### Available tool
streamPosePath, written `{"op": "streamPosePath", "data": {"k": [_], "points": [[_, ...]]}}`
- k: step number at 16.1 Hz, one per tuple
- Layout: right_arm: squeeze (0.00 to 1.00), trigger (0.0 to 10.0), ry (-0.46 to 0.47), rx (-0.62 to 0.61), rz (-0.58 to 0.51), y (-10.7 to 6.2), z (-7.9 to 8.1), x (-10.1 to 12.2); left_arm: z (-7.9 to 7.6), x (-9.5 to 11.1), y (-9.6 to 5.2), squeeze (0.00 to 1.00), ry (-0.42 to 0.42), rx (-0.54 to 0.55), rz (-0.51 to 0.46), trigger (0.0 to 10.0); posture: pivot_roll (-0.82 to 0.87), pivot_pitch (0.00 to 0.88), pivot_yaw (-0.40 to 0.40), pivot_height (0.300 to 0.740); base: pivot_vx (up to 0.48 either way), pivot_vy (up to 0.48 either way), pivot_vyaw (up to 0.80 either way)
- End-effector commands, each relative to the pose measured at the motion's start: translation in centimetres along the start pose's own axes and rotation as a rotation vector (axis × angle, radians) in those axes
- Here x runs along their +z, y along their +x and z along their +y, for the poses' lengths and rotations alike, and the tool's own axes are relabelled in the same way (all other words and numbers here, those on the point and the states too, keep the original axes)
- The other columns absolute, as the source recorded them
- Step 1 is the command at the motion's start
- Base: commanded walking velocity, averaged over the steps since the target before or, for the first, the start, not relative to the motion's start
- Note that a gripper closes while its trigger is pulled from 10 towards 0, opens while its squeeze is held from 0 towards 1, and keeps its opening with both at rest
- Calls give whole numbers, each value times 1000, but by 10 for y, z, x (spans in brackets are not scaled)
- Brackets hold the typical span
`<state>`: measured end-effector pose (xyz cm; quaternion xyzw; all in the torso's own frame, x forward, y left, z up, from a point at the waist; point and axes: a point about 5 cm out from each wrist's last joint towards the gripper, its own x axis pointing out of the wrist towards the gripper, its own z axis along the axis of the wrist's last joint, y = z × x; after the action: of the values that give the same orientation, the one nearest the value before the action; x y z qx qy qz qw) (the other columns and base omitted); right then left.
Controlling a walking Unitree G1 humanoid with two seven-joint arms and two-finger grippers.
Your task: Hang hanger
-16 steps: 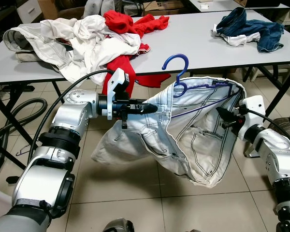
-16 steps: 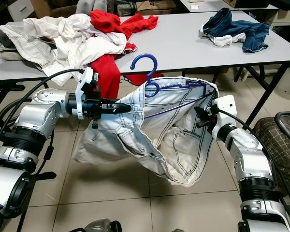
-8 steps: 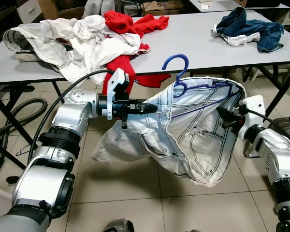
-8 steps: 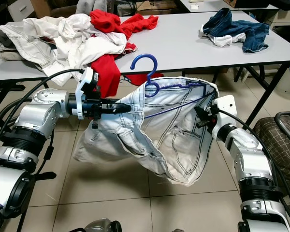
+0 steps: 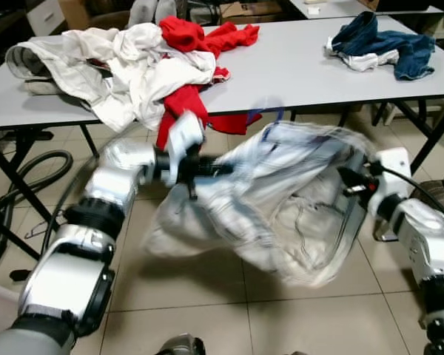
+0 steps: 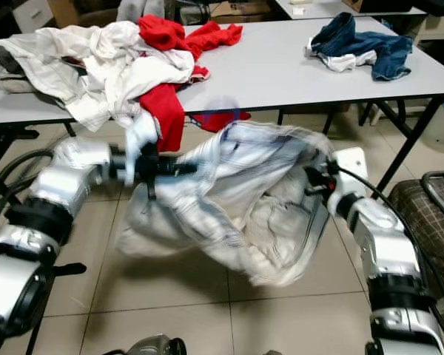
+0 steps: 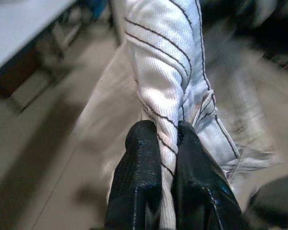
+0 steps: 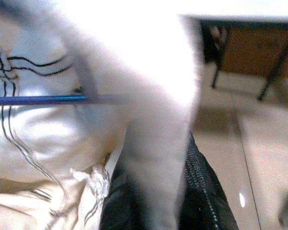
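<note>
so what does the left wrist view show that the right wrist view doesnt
Left wrist view: the left pincer shut on a stitched fold of the white jeans, with a grey table edge off to one side.

Right wrist view: the blue hanger bar running across the cloth, and dark table legs over the tiled floor.

Both: white denim with dark stitching close up, black fingers against it, motion blur.

Grey table (image 5: 296, 66) w/ clothes piles, beige tile floor (image 5: 207, 310).
</note>
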<state>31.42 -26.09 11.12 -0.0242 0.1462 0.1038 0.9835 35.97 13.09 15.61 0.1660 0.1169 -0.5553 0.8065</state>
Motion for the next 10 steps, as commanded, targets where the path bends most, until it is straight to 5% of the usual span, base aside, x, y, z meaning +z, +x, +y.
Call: {"op": "streamPosePath", "data": {"k": [1, 10], "points": [[0, 0, 5, -13, -36, -1, -1, 9, 5, 4, -5, 0, 47, 32, 19, 0, -43, 0, 66, 740, 0, 0, 0], [0, 0, 7, -4, -55, -3, 8, 14, 0, -13, 2, 0, 64, 62, 88, 0, -40, 0, 69, 740, 0, 0, 0]]}}
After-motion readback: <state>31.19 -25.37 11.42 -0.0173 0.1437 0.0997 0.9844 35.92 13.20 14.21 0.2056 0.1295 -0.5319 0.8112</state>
